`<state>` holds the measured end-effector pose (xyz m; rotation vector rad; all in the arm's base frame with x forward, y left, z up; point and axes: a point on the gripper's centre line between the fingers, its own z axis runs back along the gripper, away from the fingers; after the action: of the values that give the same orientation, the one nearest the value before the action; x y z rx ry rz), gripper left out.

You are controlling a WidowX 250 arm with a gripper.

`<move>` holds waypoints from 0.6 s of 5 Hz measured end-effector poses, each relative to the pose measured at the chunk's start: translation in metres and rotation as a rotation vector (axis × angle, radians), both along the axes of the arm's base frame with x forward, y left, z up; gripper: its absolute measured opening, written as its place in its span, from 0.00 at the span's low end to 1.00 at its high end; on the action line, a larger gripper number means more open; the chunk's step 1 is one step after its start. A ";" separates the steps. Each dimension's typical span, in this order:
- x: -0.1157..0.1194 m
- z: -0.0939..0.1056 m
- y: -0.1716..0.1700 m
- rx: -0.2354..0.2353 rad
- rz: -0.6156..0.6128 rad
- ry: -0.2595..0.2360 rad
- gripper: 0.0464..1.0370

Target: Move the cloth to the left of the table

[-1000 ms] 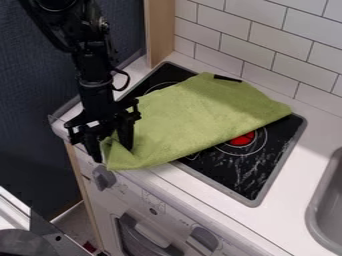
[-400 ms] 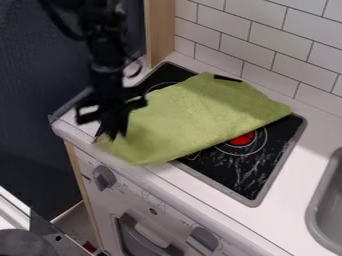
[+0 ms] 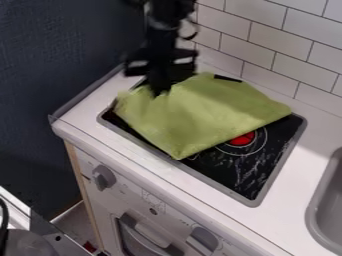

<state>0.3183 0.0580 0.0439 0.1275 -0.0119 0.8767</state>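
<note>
Markings (image 3: 153, 201) beside the knob (image 3: 103, 177): too small for us to read. Hand (image 3: 161, 93): clenched on the cloth's left part, nearer the wall (image 3: 264, 47) than in our earlier frame. Green cloth (image 3: 207, 110): one, lying over the black stovetop (image 3: 247, 172); its left portion, formerly reaching the counter's (image 3: 80, 131) front edge, we find drawn back.

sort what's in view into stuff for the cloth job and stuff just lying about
For the job:
- green cloth, spread over part of the stovetop
- gripper, at the cloth's upper left part
- stovetop, under the cloth

Just there:
- sink, at the right edge
- oven knobs, on the front
- tiled wall, behind the counter
</note>
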 end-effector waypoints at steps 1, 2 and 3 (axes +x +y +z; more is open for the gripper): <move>0.030 0.004 -0.025 0.024 -0.105 0.002 0.00; 0.063 0.004 -0.067 0.040 -0.219 -0.014 0.00; 0.079 0.005 -0.109 0.044 -0.296 -0.033 0.00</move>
<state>0.3975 -0.0505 0.0492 0.1484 -0.0793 0.5834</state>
